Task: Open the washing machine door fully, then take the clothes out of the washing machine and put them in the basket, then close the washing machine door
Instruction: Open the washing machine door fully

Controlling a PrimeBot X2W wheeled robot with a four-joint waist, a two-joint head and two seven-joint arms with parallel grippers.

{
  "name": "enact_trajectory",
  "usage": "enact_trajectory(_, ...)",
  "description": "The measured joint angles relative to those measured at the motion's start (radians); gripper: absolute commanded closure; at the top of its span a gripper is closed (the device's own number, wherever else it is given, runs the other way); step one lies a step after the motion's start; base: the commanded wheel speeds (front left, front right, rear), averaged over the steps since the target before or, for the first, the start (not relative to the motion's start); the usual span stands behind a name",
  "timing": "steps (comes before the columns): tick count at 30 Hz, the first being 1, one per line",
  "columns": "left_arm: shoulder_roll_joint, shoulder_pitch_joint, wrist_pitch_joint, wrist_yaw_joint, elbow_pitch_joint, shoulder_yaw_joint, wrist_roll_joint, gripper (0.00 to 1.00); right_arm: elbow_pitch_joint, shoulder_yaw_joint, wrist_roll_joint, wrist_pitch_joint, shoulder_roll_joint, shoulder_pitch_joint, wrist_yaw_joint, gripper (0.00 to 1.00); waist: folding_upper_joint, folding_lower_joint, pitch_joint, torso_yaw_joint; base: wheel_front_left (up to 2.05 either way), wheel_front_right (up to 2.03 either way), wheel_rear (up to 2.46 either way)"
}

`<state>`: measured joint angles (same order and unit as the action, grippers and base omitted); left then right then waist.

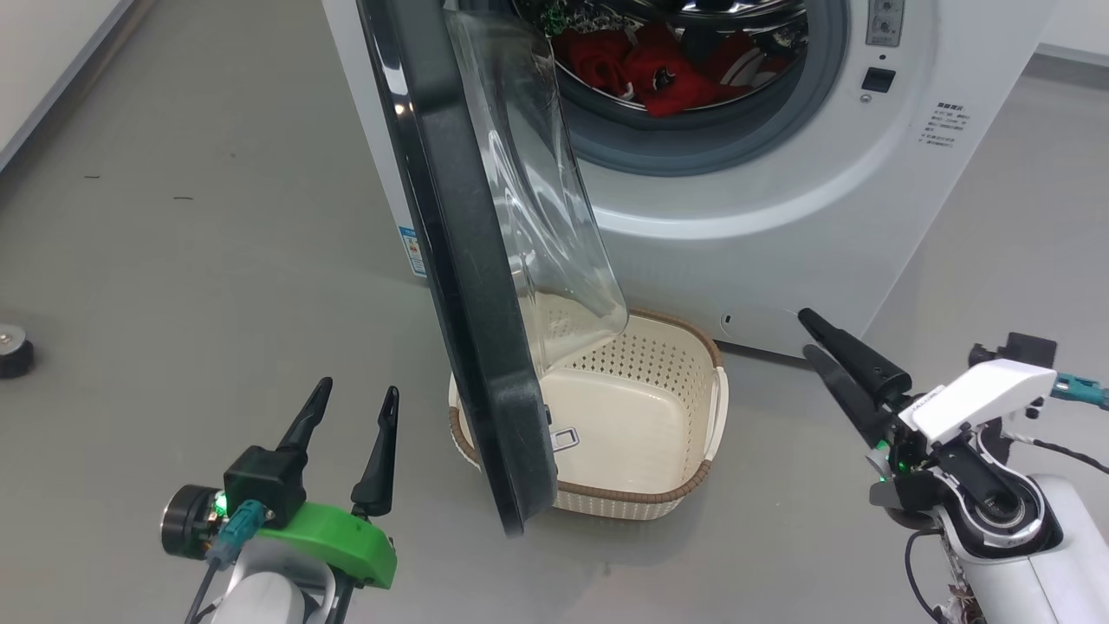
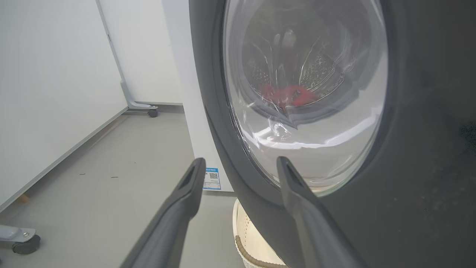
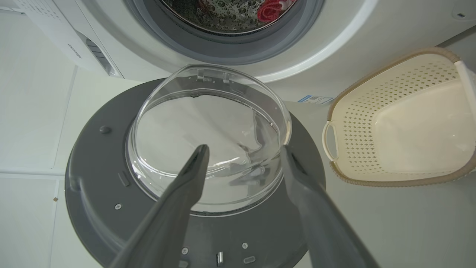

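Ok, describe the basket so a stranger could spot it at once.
Find the big white washing machine with its round door swung open. On the grey floor just in front, partly behind the door's lower edge, sits the basket. It alone is cream plastic with perforated sides and a brown woven-look rim.

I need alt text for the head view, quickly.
The washing machine door stands open, edge-on, partly over the empty basket on the floor. Red clothes lie in the washing machine behind. The left hand and right hand hang open, low at either side.
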<state>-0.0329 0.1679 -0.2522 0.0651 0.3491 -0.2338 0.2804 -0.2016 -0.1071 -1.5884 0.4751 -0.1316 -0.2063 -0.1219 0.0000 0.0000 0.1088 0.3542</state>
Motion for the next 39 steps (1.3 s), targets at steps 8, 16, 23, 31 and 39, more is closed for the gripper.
enact_trajectory(8, 0.000, -0.009, 0.000, -0.009, 0.009, 0.007, 0.001, 0.00, 0.040, -0.002, 0.331, -0.264, -0.075, 0.060, 0.000, 0.00, 0.0000, 0.0000, -0.004, -0.012, 0.00, 0.00, 0.00)
enact_trajectory(16, 0.000, -0.012, 0.000, -0.017, 0.015, 0.006, 0.002, 0.00, 0.067, -0.060, 0.679, -0.538, -0.158, 0.096, 0.000, 0.00, 0.0000, 0.0000, -0.006, -0.022, 0.00, 0.00, 0.00)
enact_trajectory(23, 0.000, -0.013, 0.000, -0.026, 0.015, 0.009, 0.007, 0.00, 0.046, -0.049, 0.993, -0.788, -0.228, 0.103, 0.044, 0.00, 0.0000, 0.0000, -0.004, -0.027, 0.00, 0.00, 0.00)
enact_trajectory(31, 0.000, -0.014, 0.000, -0.034, 0.016, 0.011, 0.007, 0.00, 0.016, -0.070, 1.151, -0.741, -0.200, 0.150, 0.166, 0.00, 0.0000, 0.0000, -0.007, -0.030, 0.00, 0.00, 0.00)
enact_trajectory(39, 0.000, -0.014, 0.000, -0.035, 0.016, 0.013, 0.007, 0.00, 0.048, -0.048, 1.214, -0.736, -0.115, 0.180, 0.205, 0.00, 0.0000, 0.0001, -0.006, -0.034, 0.00, 0.00, 0.00)
